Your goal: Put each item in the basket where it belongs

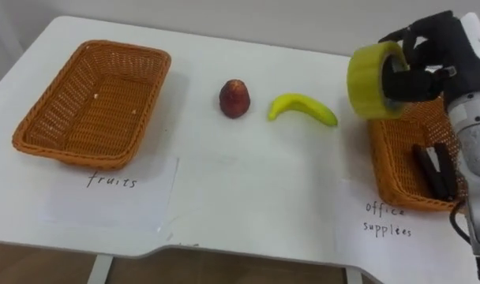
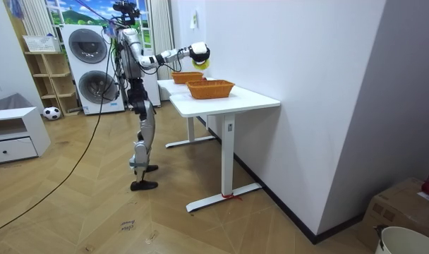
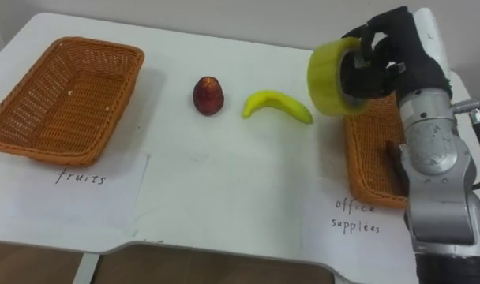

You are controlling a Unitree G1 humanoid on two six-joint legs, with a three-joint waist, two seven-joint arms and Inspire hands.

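Observation:
My right hand (image 1: 429, 59) (image 3: 390, 55) is shut on a yellow roll of tape (image 1: 376, 80) (image 3: 335, 76), held in the air above the left rim of the office supplies basket (image 1: 394, 162) (image 3: 366, 162). A black stapler-like item (image 1: 434, 170) lies in that basket. A dark red fruit (image 1: 234, 99) (image 3: 208, 95) and a yellow banana (image 1: 303, 108) (image 3: 278, 105) lie on the white table (image 1: 248, 197) between the baskets. The fruits basket (image 1: 94, 102) (image 3: 62, 99) stands empty at the left. In the room view the right hand (image 2: 193, 51) holds the tape roll (image 2: 200, 52) over the table.
Paper labels lie in front of each basket: one reading fruits (image 1: 114, 189), one reading office supplies (image 1: 386, 221). The table's front edge (image 1: 224, 252) runs close below them. In the room view I stand at the table's long front side, washing machines (image 2: 91, 67) behind me.

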